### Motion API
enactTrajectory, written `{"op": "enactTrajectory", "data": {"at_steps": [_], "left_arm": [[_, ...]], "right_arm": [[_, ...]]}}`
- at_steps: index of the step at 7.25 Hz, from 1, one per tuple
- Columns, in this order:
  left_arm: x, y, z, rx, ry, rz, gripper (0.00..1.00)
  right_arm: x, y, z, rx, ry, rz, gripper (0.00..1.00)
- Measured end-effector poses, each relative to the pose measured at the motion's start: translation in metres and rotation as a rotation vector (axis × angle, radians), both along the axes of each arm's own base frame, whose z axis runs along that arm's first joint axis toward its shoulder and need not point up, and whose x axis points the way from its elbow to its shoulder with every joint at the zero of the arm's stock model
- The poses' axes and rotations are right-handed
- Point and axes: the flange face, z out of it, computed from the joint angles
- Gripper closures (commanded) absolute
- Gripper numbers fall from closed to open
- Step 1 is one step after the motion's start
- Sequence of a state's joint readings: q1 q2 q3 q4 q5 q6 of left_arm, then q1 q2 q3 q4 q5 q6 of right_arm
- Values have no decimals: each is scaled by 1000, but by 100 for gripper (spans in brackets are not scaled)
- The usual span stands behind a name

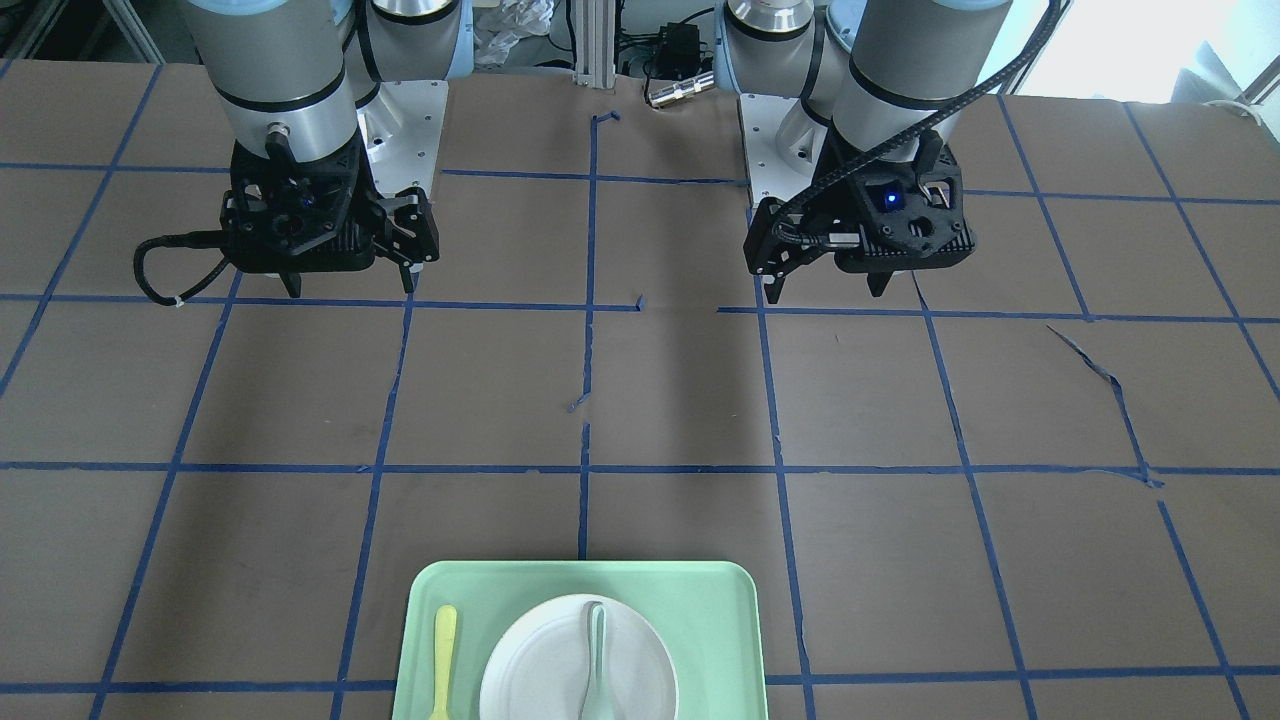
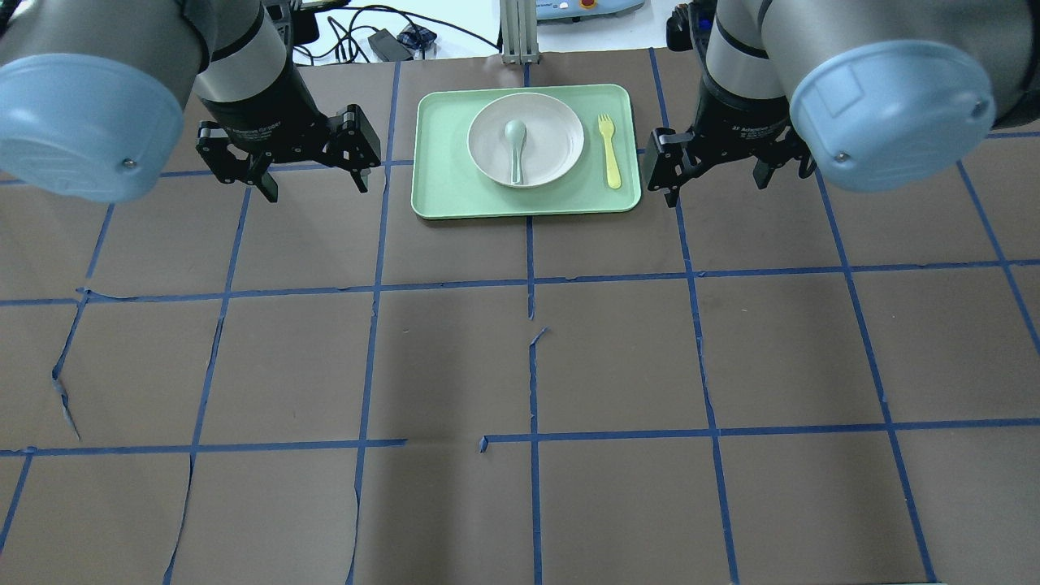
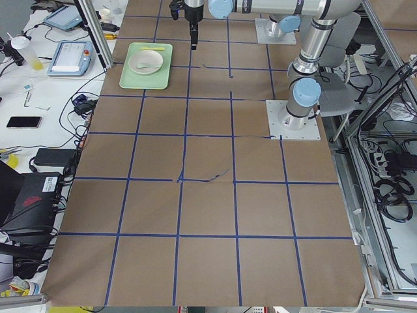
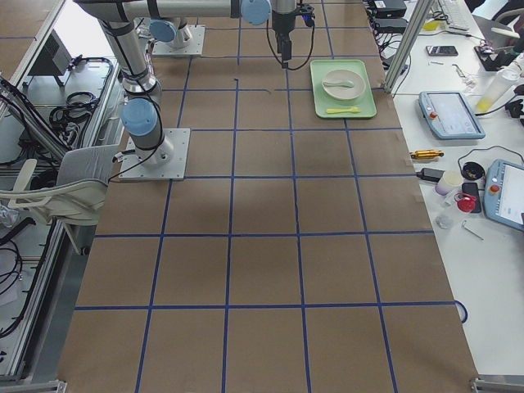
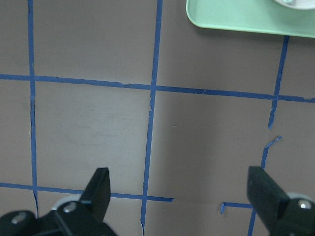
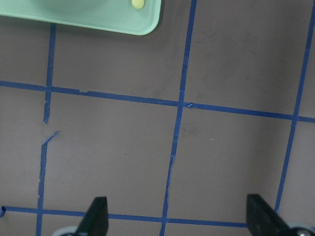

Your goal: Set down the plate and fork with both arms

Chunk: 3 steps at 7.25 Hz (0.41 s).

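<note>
The off-white plate [image 2: 526, 139] [image 1: 578, 660] lies in the mint-green tray [image 2: 439, 175] [image 1: 700, 600] at the table's far middle, with a grey-green spoon [image 2: 516, 146] in it. The pale-yellow fork [image 2: 609, 150] [image 1: 443, 650] lies in the tray beside the plate, on the robot's right side. My left gripper [image 2: 313, 185] [image 1: 825, 290] is open and empty above the table, left of the tray. My right gripper [image 2: 719, 188] [image 1: 350, 285] is open and empty, right of the tray. The left wrist view shows a tray corner [image 5: 246, 19]; the right wrist view shows a tray corner [image 6: 98, 19] and the fork's handle tip [image 6: 137, 3].
Brown table covering with a blue tape grid [image 2: 532, 280], torn in places. Arm bases [image 1: 400, 120] stand at the robot's edge. Beyond the far edge are cables, a tablet [image 3: 68, 57] and an aluminium post [image 2: 512, 32].
</note>
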<state>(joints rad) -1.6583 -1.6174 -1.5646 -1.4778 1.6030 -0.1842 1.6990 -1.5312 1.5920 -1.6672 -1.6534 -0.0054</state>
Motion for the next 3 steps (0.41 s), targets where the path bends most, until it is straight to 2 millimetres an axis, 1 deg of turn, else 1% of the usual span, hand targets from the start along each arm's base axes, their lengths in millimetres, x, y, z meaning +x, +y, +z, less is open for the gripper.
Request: {"op": "enactTrajectory", "data": {"at_steps": [3], "left_arm": [[0,0,-1,3,0,-1,0]], "right_arm": [[0,0,5,-8,-1,-3,0]]}}
